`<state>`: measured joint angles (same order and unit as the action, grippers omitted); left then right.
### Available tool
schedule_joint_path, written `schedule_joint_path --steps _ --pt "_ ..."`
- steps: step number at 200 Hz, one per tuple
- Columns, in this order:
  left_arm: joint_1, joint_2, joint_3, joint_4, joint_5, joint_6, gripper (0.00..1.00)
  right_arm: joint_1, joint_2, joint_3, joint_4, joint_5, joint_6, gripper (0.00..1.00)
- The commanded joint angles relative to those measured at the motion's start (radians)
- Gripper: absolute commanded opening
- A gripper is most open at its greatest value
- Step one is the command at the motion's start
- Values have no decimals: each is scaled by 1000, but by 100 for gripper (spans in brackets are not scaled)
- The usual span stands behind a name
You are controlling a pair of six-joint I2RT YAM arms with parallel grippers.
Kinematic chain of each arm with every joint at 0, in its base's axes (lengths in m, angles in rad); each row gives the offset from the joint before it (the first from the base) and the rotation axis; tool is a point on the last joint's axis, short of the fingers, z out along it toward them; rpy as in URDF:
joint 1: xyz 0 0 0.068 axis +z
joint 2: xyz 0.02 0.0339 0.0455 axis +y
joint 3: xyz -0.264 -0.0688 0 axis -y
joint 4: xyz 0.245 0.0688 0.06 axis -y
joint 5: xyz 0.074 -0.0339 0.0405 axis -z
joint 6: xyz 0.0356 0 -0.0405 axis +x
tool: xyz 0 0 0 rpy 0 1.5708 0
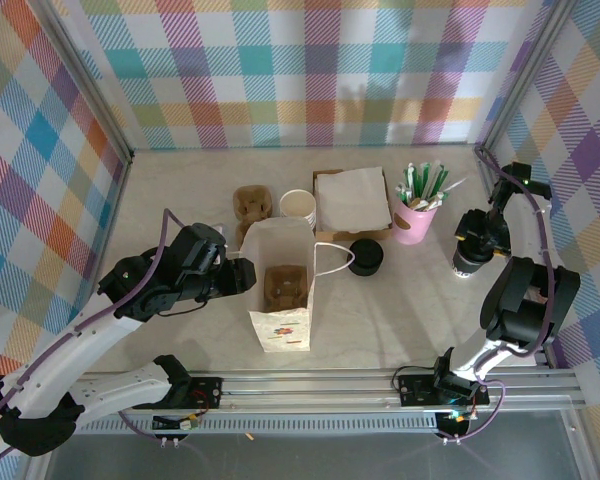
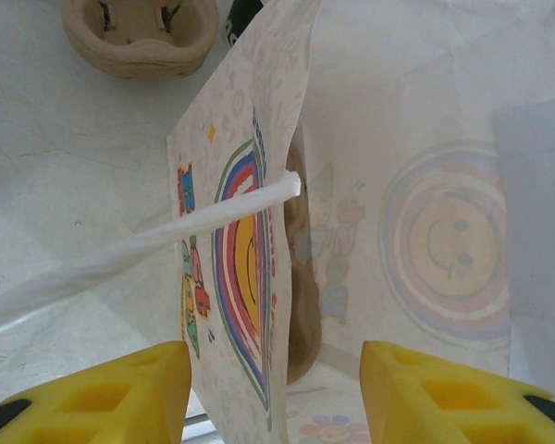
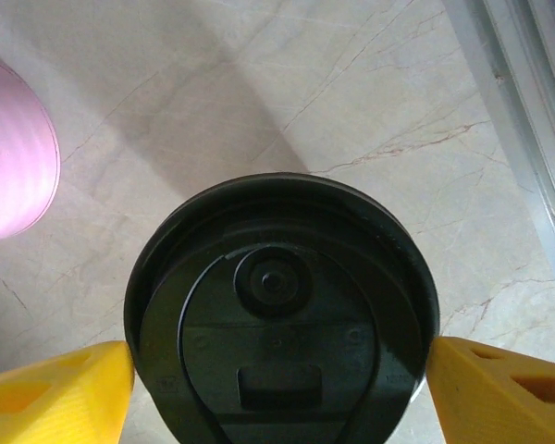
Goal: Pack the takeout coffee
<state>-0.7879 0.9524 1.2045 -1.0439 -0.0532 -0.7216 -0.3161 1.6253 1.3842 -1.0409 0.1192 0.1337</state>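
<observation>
The takeout coffee (image 1: pixel 469 262) stands on the table at the far right; from above, its round black lid (image 3: pixel 282 305) sits between my right gripper's yellow fingers. My right gripper (image 3: pixel 279 388) is shut on it, a finger touching each side of the lid. In the top view that gripper (image 1: pixel 472 250) sits right over the cup. The white printed paper bag (image 1: pixel 280 300) stands open at the centre with a brown cup carrier (image 1: pixel 285 287) inside. My left gripper (image 1: pixel 242 275) is open at the bag's left rim. Its fingers straddle the bag's wall (image 2: pixel 240 259) without pinching it.
A second brown carrier (image 1: pixel 252 205) lies behind the bag, next to lidless white cups (image 1: pixel 298 205) and a box of napkins (image 1: pixel 352 200). A stack of black lids (image 1: pixel 365 257) sits right of the bag. A pink holder of stirrers (image 1: pixel 416 215) stands left of the coffee.
</observation>
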Motion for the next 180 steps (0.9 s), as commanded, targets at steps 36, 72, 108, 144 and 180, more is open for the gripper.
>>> schedule_joint_path --steps 36,72,108,144,180 --pt "9 0 -14 4 24 8 51 -10 21 -19 -35 -20 -33 79" --pt "10 -4 -17 4 21 9 51 -11 37 -13 -39 -13 -42 81" --pt "9 -10 -19 -1 22 9 51 -11 50 0 -39 -6 -48 81" --pt "9 -20 -25 -4 21 4 51 -9 50 13 -42 0 -52 81" --pt "9 -24 -28 -10 20 2 50 -8 45 15 -39 9 -53 82"
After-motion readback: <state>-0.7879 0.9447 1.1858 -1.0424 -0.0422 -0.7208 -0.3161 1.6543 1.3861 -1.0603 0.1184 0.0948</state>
